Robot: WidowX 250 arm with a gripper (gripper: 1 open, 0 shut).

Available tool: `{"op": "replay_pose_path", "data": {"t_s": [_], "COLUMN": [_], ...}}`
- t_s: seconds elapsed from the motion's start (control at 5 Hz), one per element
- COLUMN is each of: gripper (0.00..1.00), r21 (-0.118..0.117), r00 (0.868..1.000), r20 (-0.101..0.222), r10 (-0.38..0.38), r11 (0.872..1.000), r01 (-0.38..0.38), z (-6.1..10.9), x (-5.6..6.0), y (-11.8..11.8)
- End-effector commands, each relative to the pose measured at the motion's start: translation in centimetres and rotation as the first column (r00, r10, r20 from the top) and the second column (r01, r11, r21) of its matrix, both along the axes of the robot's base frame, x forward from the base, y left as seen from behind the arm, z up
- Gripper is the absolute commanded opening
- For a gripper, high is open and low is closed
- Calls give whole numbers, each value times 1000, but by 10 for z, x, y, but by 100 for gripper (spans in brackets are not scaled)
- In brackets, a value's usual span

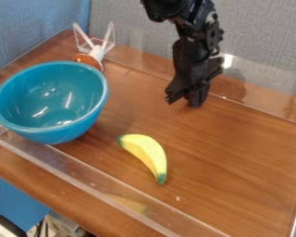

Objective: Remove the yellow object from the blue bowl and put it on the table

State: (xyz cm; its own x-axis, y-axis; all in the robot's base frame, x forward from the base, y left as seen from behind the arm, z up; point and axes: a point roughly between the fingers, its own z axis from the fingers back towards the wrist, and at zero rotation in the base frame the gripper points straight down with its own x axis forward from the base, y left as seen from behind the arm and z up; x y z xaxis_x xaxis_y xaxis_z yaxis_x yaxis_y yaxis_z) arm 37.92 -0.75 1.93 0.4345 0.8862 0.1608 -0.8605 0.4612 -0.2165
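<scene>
So we've got the table (237, 176) with the bowl (48, 102) at its left edge, empty as far as we can see. The banana (147, 155) lies flat on the wood near the front edge. Gripper (188, 95) hangs toward the back, jaws shut on nothing. Doesn't look done to us yet.

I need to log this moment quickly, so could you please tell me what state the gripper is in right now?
Gripper: closed, holding nothing, poised above the reddish-brown wooden table.
</scene>
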Motion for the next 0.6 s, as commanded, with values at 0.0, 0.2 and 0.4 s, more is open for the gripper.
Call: {"op": "replay_pose_path", "data": {"t_s": [0.0,0.2,0.4], "gripper": [0,0,0], "r21": [-6,-11,-18], "r00": [999,998,998], "r20": [-53,-60,-68], "r10": [1,7,15], "r11": [1000,1000,1000], "r01": [-2,-7,-16], "z": [-12,-9,-6], "x": [-13,-19,-23], "y": [-5,-8,-11]}}
